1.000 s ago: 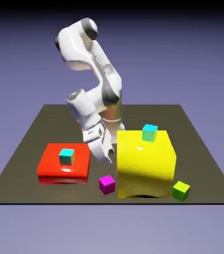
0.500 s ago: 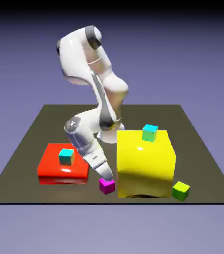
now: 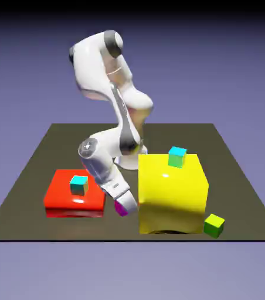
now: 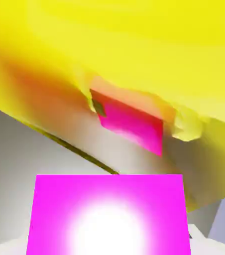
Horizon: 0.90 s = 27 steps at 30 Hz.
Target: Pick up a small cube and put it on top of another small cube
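Note:
In the hand view the small magenta cube [image 4: 109, 214] fills the bottom, large between the fingers and hiding them. From the exterior view only a sliver of that cube [image 3: 120, 209] shows under my gripper [image 3: 125, 205], which is shut on it low over the table, close to the big yellow block's left face. The other small cube [image 3: 177, 157], with a cyan top and green-teal faces, stands on top of the yellow block [image 3: 173, 193], up and to the exterior view's right of my gripper.
The glossy yellow block [image 4: 134, 40] fills the hand view and mirrors the magenta cube. A flat red block [image 3: 61, 196] carrying a darker-sided cyan cube [image 3: 78, 185] lies on the exterior view's left. A lime-green cube [image 3: 214, 225] sits by the table's front edge.
My gripper came down from beside the red block onto the magenta cube and shut on it. The cube now sits slightly higher and further left, mostly hidden by the fingers.

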Available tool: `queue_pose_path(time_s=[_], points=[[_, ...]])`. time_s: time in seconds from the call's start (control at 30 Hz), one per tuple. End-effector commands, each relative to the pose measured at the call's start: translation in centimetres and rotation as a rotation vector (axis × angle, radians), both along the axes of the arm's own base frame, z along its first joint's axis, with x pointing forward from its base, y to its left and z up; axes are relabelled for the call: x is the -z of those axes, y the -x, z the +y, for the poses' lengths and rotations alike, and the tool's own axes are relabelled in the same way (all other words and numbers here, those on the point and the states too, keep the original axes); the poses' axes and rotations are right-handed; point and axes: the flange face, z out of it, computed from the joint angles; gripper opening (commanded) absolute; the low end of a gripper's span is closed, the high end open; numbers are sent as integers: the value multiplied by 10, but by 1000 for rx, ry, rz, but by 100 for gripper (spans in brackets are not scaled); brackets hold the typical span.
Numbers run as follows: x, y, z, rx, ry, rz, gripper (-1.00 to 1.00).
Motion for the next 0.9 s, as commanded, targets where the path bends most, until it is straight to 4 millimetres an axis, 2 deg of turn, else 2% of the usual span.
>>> queue_pose_path(time_s=[0.0, 0.07, 0.13, 0.3, 0.47, 0.7, 0.8, 0.87], points=[[-25, -10, 6, -29, 4, -24, -100], [-75, -25, 22, -95, 15, -67, -100], [-105, -31, 49, -212, 20, -78, -100], [-127, -14, 127, -574, 7, -26, -100], [-156, 15, 191, -918, 11, 23, -100], [-183, 64, 243, -1313, 37, 71, -100], [-201, 86, 257, -1468, 66, 79, -100], [-198, 91, 256, -1491, 69, 70, -100]])
